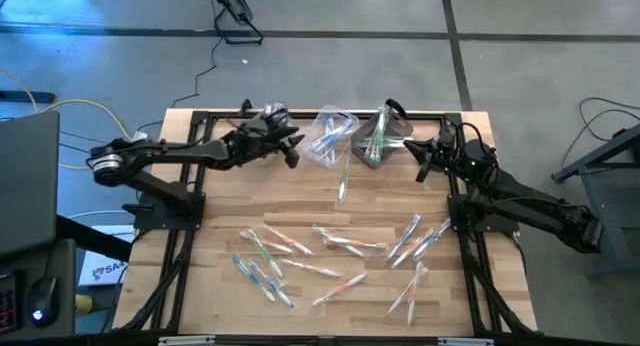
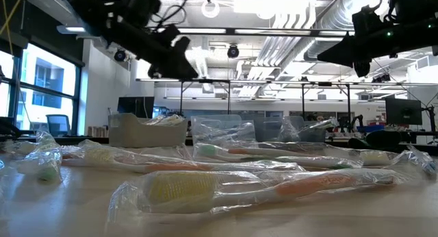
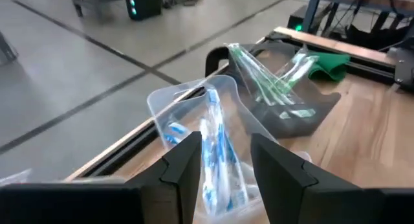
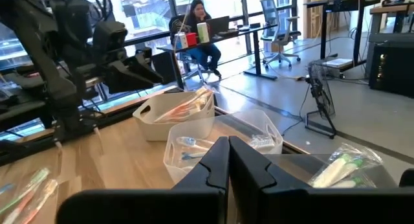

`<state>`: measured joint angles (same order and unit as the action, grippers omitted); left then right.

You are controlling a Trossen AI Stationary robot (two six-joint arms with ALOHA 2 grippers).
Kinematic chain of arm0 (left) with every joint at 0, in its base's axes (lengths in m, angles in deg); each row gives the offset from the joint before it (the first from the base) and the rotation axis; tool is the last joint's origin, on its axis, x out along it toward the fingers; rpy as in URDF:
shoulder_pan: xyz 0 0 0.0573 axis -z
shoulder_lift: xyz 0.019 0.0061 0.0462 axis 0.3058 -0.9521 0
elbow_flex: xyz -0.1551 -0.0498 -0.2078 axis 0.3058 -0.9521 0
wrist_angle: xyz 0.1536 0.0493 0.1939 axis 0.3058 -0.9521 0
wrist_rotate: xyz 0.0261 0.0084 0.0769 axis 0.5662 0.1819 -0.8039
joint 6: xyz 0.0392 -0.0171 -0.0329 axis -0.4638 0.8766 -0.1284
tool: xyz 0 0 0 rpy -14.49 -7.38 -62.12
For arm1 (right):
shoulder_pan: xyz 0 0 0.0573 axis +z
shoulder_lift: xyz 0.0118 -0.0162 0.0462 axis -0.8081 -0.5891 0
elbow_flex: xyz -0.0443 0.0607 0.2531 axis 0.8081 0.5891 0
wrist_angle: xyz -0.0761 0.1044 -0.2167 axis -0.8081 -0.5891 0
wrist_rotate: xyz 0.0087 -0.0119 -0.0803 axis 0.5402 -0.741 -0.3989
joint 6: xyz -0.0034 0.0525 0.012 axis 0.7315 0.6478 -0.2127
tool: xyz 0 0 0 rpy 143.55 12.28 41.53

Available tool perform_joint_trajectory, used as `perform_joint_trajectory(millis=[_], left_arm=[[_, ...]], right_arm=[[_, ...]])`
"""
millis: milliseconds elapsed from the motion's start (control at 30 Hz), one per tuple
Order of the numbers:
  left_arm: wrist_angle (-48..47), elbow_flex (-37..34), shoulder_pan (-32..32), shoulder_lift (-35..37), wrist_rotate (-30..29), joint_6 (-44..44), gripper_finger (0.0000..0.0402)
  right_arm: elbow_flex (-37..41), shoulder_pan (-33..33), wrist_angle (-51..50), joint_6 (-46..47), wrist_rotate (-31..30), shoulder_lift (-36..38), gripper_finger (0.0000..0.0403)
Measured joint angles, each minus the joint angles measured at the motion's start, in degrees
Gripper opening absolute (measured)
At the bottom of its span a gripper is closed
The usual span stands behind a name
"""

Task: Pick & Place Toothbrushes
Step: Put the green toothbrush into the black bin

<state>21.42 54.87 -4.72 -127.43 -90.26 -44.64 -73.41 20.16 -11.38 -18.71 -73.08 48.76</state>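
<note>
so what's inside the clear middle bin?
Blue-handled toothbrushes in wrappers stand in the clear bin, leaning over its rim. The left claw covers the bin's near wall, hiding how many lie lower.

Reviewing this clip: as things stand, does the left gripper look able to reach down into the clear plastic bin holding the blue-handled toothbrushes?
Probably yes. The left gripper is held nearly level with its fingers apart to the left of the clear plastic bin of blue-handled toothbrushes, and nothing lies between them. The right gripper waits, shut, beyond the neighbouring grey bin.

No readable text on the wrappers — wrapper print on toothbrushes (image 2: 274,189) too blurred to make out.
</note>
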Motion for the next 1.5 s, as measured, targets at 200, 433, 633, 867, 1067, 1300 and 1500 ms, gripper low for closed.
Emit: perform_joint_trajectory(millis=[200,433,633,867,1067,1300,1500], left_arm=[[3.9,-9.5,0.0,9.4,-0.5,-4.7,0.0132],[5.5,-18.1,0.0,20.5,-0.5,-7.0,0.0132],[5.5,-25.8,0.0,29.8,-0.5,-8.4,0.0132],[5.4,-31.9,0.0,41.9,-0.5,-9.4,0.0132],[3.2,-33.7,0.0,49.7,-0.5,-11.4,0.0132],[1.4,-33.7,0.0,52.6,-0.5,-11.5,0.0132],[0.8,-33.7,0.0,52.5,-0.8,-11.7,0.0132]], right_arm=[[0.0,0.0,0.0,0.8,-2.0,0.0,0.0002],[0.0,0.0,0.3,5.6,-6.5,0.0,0.0002],[0.0,1.7,5.7,5.6,-6.6,-1.5,0.0002],[0.0,6.4,14.8,4.7,-13.8,-8.1,0.0002],[-0.5,11.9,18.8,4.7,-21.6,-15.7,0.0002],[-6.0,18.6,18.0,9.1,-33.4,-26.3,0.0002],[-15.3,24.1,6.9,16.5,-40.0,-35.6,0.0002]])
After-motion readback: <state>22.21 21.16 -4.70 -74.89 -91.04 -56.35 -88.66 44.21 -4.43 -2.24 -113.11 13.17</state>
